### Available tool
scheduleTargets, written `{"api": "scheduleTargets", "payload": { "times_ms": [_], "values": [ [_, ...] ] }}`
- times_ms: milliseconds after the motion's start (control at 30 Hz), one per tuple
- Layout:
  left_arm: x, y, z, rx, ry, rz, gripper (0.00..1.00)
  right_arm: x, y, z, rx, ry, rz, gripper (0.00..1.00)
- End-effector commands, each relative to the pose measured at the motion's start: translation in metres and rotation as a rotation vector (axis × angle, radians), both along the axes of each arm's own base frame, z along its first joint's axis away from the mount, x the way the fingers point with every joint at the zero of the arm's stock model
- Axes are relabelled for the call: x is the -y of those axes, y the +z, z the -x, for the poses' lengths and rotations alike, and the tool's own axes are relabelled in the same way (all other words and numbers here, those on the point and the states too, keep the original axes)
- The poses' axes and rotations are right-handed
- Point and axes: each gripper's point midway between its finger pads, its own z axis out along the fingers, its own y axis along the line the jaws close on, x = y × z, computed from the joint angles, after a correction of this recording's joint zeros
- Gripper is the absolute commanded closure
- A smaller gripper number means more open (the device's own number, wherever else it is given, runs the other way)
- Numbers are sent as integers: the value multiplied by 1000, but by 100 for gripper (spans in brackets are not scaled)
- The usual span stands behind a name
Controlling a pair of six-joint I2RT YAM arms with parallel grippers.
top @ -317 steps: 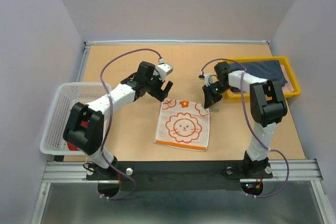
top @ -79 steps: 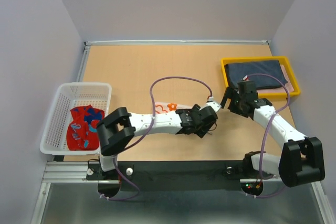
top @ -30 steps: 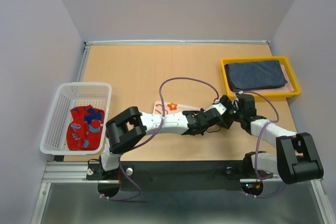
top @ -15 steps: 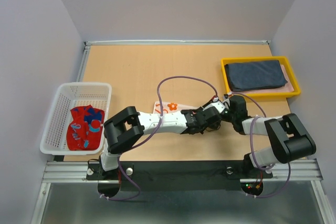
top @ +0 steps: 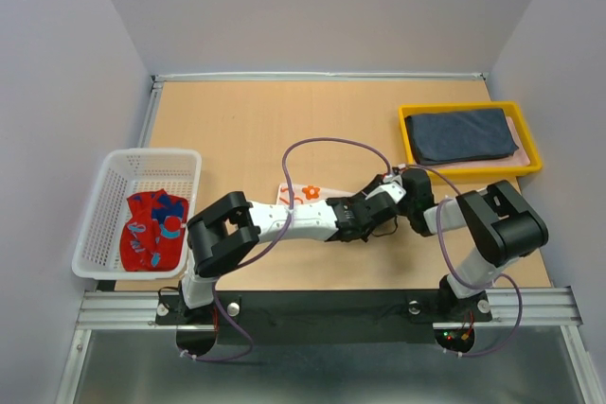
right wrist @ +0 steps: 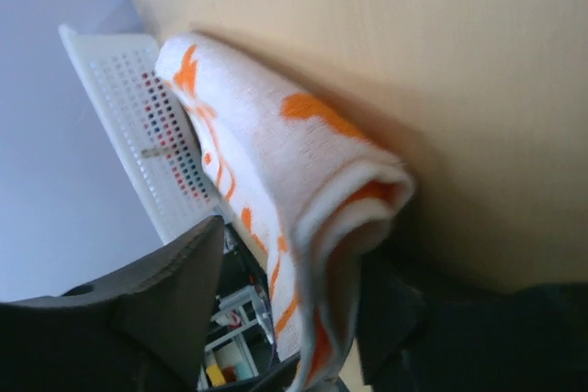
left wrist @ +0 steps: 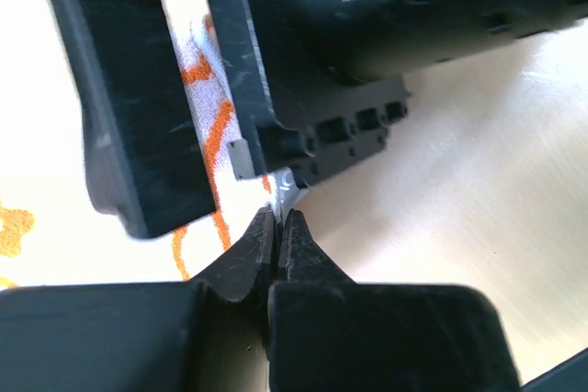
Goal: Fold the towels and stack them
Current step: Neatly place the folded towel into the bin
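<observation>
Left gripper: clenched, its tips together on what looked like a thin bit of the orange and white towel at its right edge.
Right gripper: jaws apart, with the towel's rounded fold lying between them. It was not seen pressing the cloth from both sides.
Towel in hand: near the middle of the table's near edge, folded over, its long axis running left to right, and mostly hidden under the left forearm.
Key relation: both grippers met nose to nose at the towel's right end, and the rest of the cloth lay to their left. The right arm was the nearer one to the tray.
Stacking place: a yellow tray toward the far right corner, holding a folded navy towel. It lay beyond and to the right of the grippers, close to them.
Left to do: a crumpled red towel with blue patches, in the white basket at the left edge.
In the way: the left arm lay across the towel and the two grippers were crowded together. The purple cable looped just beyond them and would likely need care.
</observation>
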Motion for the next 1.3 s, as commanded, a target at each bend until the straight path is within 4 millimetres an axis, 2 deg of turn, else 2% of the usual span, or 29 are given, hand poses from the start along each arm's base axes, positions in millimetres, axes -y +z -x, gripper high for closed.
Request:
{"api": "scheduleTargets", "payload": {
  "times_ms": [0,33,100,133,233,267,300,367,400,433,467,500,533,600,633,667,700,767,800,833,867,900,933,967,1033,1100,1167,1200,1267],
  "values": [
    [10,16,1,-5,10,71,100,9,-33,1,-23,6,132,44],
    [10,16,2,-11,10,73,98,8,-30,-3,-7,10,135,56],
    [12,18,3,-21,12,87,81,8,-27,-9,28,33,158,66],
    [13,21,3,-23,18,99,67,7,-25,-12,28,46,173,76],
    [14,34,3,-11,18,125,52,10,-20,-24,66,86,250,93],
    [13,39,2,-6,22,135,41,13,-18,-28,85,97,273,96],
    [12,52,-1,15,28,158,36,18,-21,-26,94,130,315,100],
    [4,64,-5,32,39,169,21,24,-7,-44,145,132,344,100],
    [-2,79,-12,43,57,198,17,29,-8,-43,145,167,382,100],
    [-7,76,-15,41,67,186,14,33,-6,-46,148,181,407,100],
    [-18,86,-17,48,75,192,9,41,-1,-56,151,207,468,100],
    [-26,91,-23,55,90,196,7,46,2,-61,154,219,502,100],
    [-39,109,-33,75,116,226,5,52,6,-66,155,226,537,100],
    [-64,111,-40,89,132,200,3,68,13,-82,178,242,625,100],
    [-83,127,-52,113,170,229,3,77,27,-95,185,229,683,100],
    [-98,124,-54,112,182,213,2,85,32,-102,190,226,722,99],
    [-111,127,-58,130,184,202,2,97,44,-114,207,236,797,100],
    [-141,135,-64,162,222,210,2,110,53,-124,212,252,860,100],
    [-160,137,-75,184,265,206,2,119,59,-131,236,281,902,99],
    [-170,138,-77,197,282,206,2,131,55,-129,192,298,960,100],
    [-183,137,-77,219,287,205,2,140,73,-145,223,277,1000,100],
    [-197,136,-84,231,326,204,2,148,76,-148,235,312,1050,100],
    [-203,134,-84,238,334,208,2,159,75,-146,199,329,1099,99],
    [-211,126,-84,246,344,216,2,162,91,-158,245,331,1123,99],
    [-222,118,-87,258,376,225,2,182,101,-162,233,349,1231,100],
    [-227,109,-89,256,398,242,2,201,118,-173,235,334,1319,100],
    [-225,105,-89,245,391,229,2,216,123,-180,218,318,1378,100],
    [-225,106,-90,250,390,231,2,229,134,-185,212,284,1442,99],
    [-224,108,-89,249,392,251,2,244,140,-190,190,252,1503,99]
  ]
}}
